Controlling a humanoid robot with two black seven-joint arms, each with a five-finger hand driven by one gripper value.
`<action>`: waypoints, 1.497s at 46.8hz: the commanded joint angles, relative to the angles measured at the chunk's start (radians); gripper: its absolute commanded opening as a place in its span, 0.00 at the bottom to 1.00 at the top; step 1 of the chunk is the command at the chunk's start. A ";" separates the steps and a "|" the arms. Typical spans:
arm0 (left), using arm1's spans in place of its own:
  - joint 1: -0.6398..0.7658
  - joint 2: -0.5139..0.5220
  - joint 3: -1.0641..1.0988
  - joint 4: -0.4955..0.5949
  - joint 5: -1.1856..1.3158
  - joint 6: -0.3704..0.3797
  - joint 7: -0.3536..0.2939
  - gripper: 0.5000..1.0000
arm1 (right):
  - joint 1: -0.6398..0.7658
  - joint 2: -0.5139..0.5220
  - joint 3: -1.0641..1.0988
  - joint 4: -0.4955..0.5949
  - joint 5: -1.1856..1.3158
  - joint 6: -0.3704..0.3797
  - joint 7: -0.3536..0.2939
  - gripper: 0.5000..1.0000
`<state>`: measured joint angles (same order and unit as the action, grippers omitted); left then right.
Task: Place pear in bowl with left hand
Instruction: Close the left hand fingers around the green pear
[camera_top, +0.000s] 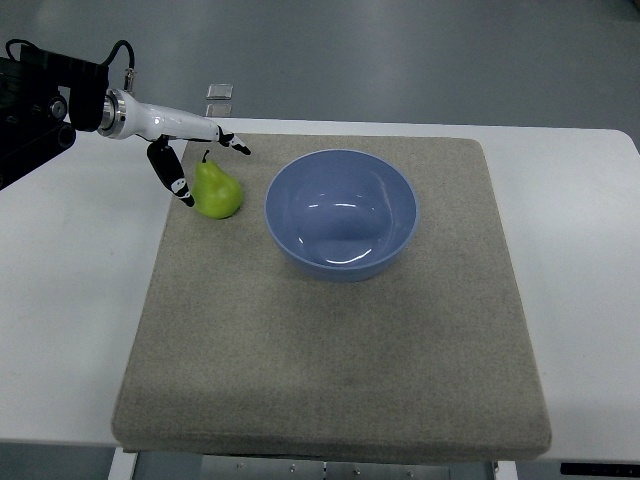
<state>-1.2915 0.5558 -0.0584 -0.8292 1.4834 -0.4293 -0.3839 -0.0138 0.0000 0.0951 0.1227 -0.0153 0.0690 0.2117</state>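
Observation:
A green pear (217, 189) lies on the grey mat (330, 330), just left of an empty blue bowl (341, 212). My left hand (205, 165) reaches in from the upper left, its fingers spread around the pear's stem end. One finger (234, 142) points past the pear's far side, another (176, 183) runs down along its left side. The fingers are open and not closed on the fruit. The right arm does not show.
The mat covers most of a white table (70, 300). A small clear object (220, 91) lies on the floor beyond the table's far edge.

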 joint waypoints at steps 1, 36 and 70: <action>0.003 -0.004 -0.003 0.004 -0.008 0.018 0.002 0.98 | 0.000 0.000 0.000 0.000 0.000 0.000 0.000 0.85; 0.058 -0.057 0.000 0.047 -0.002 0.093 0.002 0.87 | 0.000 0.000 0.000 0.000 0.001 0.000 0.000 0.85; 0.072 -0.077 0.002 0.074 0.005 0.116 0.002 0.00 | 0.000 0.000 0.000 0.000 0.000 0.000 0.000 0.85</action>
<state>-1.2181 0.4786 -0.0567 -0.7551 1.4880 -0.3127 -0.3808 -0.0138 0.0000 0.0951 0.1227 -0.0149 0.0690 0.2117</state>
